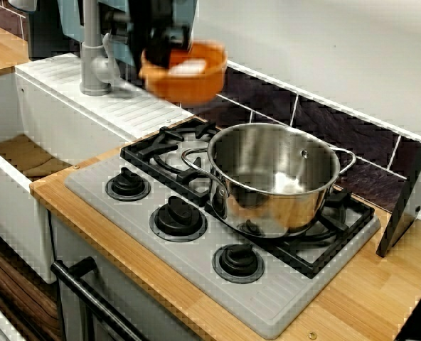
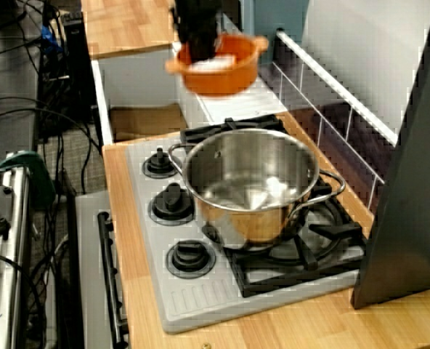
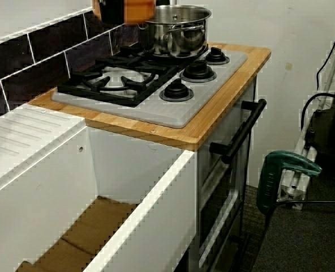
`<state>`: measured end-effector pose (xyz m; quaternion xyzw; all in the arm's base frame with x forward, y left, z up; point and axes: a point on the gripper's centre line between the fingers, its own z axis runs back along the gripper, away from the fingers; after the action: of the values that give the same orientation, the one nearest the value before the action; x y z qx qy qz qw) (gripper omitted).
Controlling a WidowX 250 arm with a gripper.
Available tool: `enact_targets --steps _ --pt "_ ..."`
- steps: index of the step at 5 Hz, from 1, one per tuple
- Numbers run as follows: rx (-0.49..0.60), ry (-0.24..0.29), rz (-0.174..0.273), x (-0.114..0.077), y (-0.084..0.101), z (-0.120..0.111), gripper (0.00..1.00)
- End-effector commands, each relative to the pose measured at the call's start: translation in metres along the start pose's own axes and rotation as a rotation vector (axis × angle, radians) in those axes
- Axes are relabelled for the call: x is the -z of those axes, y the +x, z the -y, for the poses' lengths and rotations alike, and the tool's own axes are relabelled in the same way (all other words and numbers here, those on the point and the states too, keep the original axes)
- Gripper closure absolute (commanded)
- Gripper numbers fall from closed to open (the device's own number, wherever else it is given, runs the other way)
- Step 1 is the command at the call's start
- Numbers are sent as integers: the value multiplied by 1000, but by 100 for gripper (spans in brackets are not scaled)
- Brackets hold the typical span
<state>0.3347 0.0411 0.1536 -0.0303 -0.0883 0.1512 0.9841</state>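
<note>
In the front view my gripper (image 1: 165,51) hangs in the air behind the stove's left rear corner, shut on the rim of an orange bowl (image 1: 189,82). Something white (image 1: 187,67) lies in the bowl. The view from the stove's end shows the gripper (image 2: 198,45) and the bowl (image 2: 222,76) lifted well above the back burner. In the low view from the sink only the bowl's lower part (image 3: 134,10) shows at the top edge. A shiny steel pot (image 1: 267,213) with two handles stands on the right burner, to the right of and below the bowl.
The grey stove plate (image 1: 97,195) carries three black knobs along its front and a bare left grate (image 3: 114,76). A grey faucet (image 1: 93,64) rises left of the gripper, with the white sink (image 1: 25,153) below. A dark panel (image 1: 409,199) leans at the right.
</note>
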Motion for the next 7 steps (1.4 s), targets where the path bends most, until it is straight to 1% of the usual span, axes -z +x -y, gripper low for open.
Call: enact_targets --steps 1,2,3,4,5,6,7 --pt "51 22 164 -35 -10 39 100" --pt "79 113 239 -20 -27 58 100" --pt "128 262 410 -1 -47 73 100" --pt "138 316 485 3 -52 81 100" --pt "134 346 551 0 -45 85 100" --pt "95 343 552 -7 -29 85 100" --pt "45 324 557 -17 -16 88 100"
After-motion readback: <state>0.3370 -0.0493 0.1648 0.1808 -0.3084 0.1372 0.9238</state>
